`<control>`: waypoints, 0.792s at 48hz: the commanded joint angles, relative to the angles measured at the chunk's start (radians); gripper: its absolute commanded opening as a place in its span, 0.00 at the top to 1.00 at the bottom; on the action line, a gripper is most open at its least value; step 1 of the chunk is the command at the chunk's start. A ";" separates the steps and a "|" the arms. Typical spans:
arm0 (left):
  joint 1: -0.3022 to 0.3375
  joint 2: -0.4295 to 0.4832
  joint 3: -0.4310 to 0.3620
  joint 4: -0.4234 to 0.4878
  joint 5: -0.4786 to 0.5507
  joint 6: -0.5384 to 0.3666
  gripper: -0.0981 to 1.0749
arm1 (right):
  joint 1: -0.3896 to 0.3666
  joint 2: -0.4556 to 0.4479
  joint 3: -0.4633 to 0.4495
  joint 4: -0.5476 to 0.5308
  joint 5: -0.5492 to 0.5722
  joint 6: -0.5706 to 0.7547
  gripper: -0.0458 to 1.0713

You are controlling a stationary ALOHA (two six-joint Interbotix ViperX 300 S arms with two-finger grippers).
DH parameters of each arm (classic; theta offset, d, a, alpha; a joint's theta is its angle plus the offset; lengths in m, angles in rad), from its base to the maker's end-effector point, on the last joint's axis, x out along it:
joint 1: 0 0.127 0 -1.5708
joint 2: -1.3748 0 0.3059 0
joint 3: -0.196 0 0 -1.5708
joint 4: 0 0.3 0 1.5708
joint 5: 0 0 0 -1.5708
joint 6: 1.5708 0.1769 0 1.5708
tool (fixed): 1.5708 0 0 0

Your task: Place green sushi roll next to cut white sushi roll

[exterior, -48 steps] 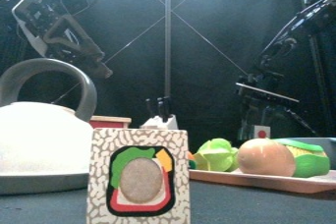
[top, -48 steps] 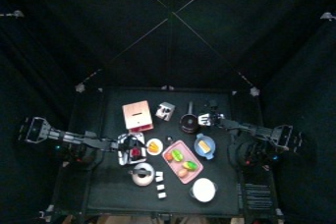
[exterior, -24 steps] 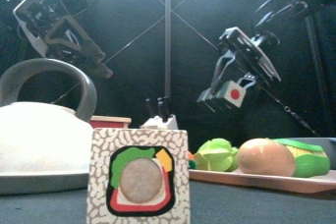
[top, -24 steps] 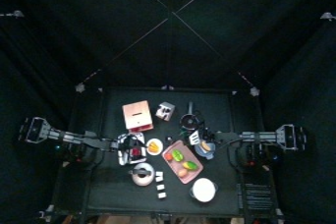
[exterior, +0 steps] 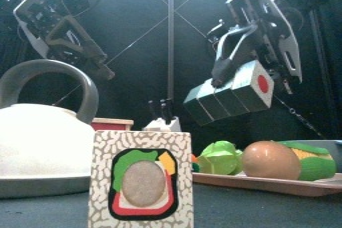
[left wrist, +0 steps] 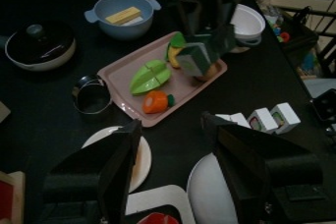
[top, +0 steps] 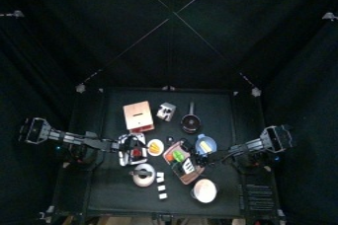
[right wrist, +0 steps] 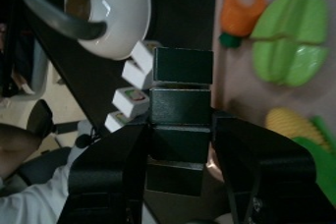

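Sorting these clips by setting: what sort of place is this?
Most likely a robot test pen staged as a toy kitchen: black curtains all round a small black table, with toy food on a pink tray and a white kettle.

Green roll: dark green segmented bar with a white end face and a red centre. It is clamped in the right gripper, in the air and tilted. White roll pieces: speckled white cubes in a short row on the table, apart from the green roll.
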 commanded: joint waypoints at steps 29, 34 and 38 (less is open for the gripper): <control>0.002 -0.003 -0.012 -0.002 -0.014 0.000 0.16 | 0.098 0.225 -0.371 0.034 0.477 -0.006 0.39; 0.002 -0.003 -0.014 -0.002 -0.014 0.000 0.16 | 0.098 0.235 -0.380 0.029 0.482 -0.008 0.39; 0.000 -0.003 -0.012 -0.002 -0.014 0.000 0.16 | 0.098 0.238 -0.377 0.012 0.483 -0.009 0.38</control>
